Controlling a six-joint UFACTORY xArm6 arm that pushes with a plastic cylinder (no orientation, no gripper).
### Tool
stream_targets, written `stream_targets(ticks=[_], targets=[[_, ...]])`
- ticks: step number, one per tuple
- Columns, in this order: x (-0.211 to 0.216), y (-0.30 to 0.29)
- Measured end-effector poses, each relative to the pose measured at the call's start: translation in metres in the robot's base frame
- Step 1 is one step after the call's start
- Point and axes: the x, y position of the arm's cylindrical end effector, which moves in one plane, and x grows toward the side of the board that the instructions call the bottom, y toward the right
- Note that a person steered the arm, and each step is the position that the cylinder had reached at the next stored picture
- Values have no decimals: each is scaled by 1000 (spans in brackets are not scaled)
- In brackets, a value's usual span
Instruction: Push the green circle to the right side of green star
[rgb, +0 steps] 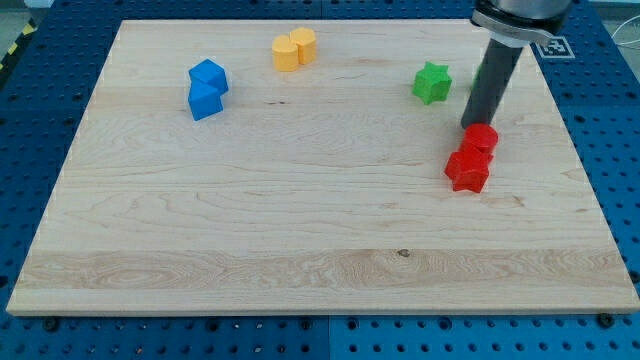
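Green circle (477, 74): mostly hidden behind the rod (492, 85), only a thin green sliver shows at the rod's left edge, so shape can't be confirmed from this view. It sits near the view's top right, to the right of the green star (432, 82), close to it but apart. My tip (473, 126) is on the board just below that sliver, right of and below the star, and at the top edge of the red blocks (472, 158), touching or nearly touching the upper one; can't tell which. No hand on this rig, just the bare rod, so nothing is grasped or clenched. Red pair is two pieces pressed together, exact shapes unclear. Farther out: yellow blocks (294, 49), two rounded pieces touching, near the view's top centre; blue blocks (207, 88), two angular pieces touching, at the upper left. All on the wooden board (300, 230), which lies on a blue perforated table (30, 80).
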Motion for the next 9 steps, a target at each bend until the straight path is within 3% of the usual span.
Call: stream_targets(ticks=[3,6,7,9], targets=[[2,0],[-46,118],[-74,118],[-75,98]])
